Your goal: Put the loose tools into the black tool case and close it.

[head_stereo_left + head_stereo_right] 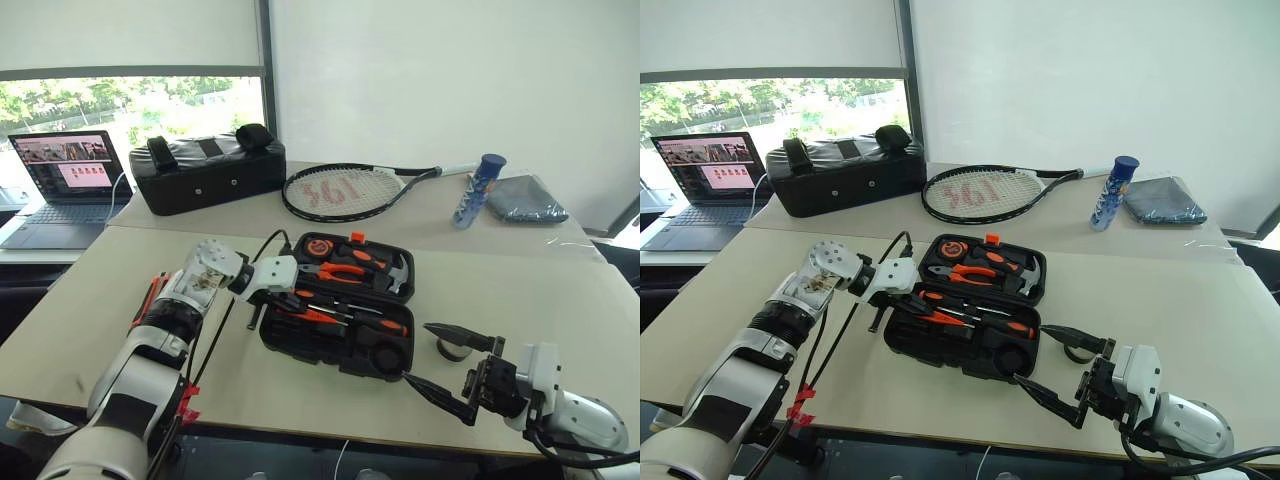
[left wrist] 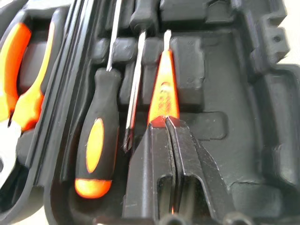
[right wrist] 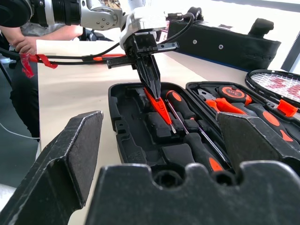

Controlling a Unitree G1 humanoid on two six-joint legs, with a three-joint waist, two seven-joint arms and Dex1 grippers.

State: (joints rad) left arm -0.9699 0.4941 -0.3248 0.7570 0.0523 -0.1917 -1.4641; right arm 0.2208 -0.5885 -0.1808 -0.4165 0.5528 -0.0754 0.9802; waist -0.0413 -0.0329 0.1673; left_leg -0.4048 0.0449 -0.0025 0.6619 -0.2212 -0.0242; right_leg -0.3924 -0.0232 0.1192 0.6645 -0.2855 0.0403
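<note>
Two risks stand out. The left jaws are pinched shut on the butt of the orange utility knife (image 2: 163, 89), and so little of it sits between them that it could swivel or slip out if its tip is pressed against the moulding. The tool slants down from the jaws into the case (image 1: 330, 362), its metal tip at a ridge rather than clearly in a groove. If it is let go there, I judge it may lie proud of its slot and keep the lid from shutting.

Just beside the held tool, on the lid side of the jaws, a handled screwdriver (image 2: 93, 150) lies seated in its slot, with another thin shaft between the two. A sideways nudge of the jaws could knock either loose. Beyond them, in the lid half, are the pliers (image 1: 340, 272).

The right jaws stand wide apart and hold nothing. They hover off the case's near corner, and the tape roll (image 1: 452, 350) sits on the surface (image 1: 560, 300) just behind them, close enough to be knocked away. What looks like another tool (image 1: 150, 297) lies well behind the left jaws, beside that forearm.
</note>
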